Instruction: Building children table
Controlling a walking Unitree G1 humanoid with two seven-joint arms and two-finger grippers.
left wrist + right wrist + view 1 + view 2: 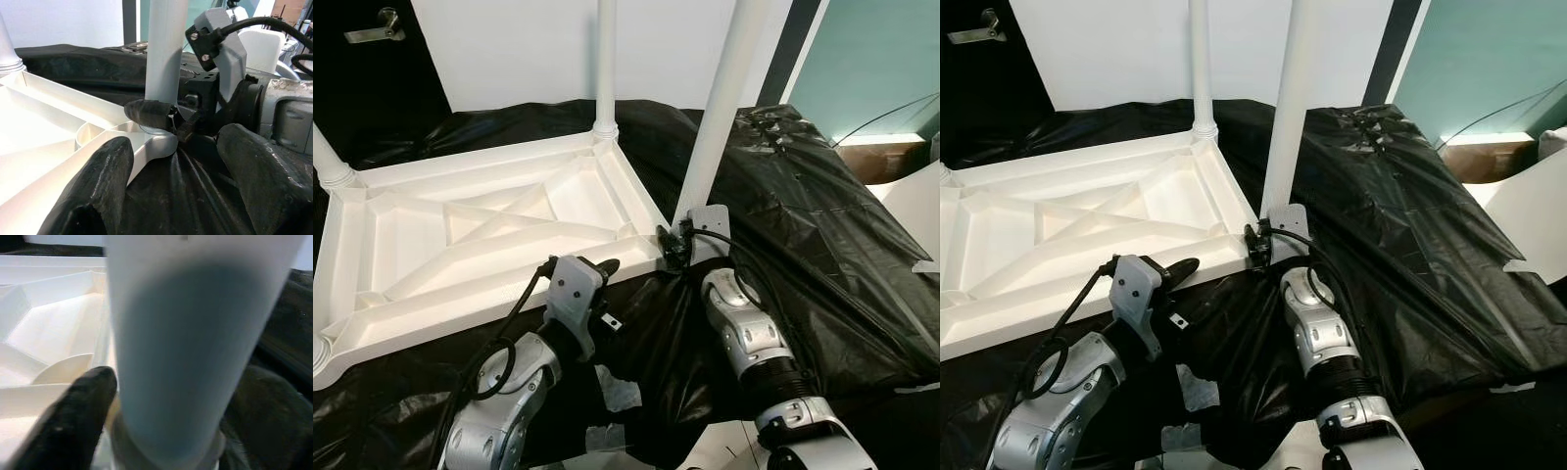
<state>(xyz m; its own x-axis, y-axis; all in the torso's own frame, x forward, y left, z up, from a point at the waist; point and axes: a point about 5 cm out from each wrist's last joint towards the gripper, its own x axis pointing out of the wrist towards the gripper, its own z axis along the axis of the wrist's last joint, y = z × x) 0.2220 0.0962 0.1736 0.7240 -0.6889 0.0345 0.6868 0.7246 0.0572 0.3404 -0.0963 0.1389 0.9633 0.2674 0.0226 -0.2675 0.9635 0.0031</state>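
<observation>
Tabletop [480, 235], white plastic, lies upside down on black plastic sheeting [803, 225], ribbed underside facing up. Three legs stand upright in its corner sockets: a far leg [606, 64], a left leg [328, 157] and a near-right leg [717, 103] at the corner closest to the robot's right arm.

Right gripper [164, 115] is at the base of the near-right leg, just above the corner socket. Its fingers [149, 110] are clamped on the leg from both sides; in the right wrist view the leg [195, 347] stands between one black finger [68, 421] and the other, with the socket collar directly below.

Left gripper [592, 269] rests at the near edge of the tabletop, just beside the right gripper and apart from the leg. Its fingers [93, 191] are spread apart; in the left wrist view the corner of the tabletop [151, 144] lies between them, and one finger is touching or nearly touching the tabletop edge. It holds nothing.

Sheeting covers the work table around the tabletop and drapes over a raised shape to the right. Scraps of pale tape [617, 392] lie on the sheeting between the two arms. A white wall [529, 39] stands behind, with a dark door and its metal handle [377, 27] at the far left
</observation>
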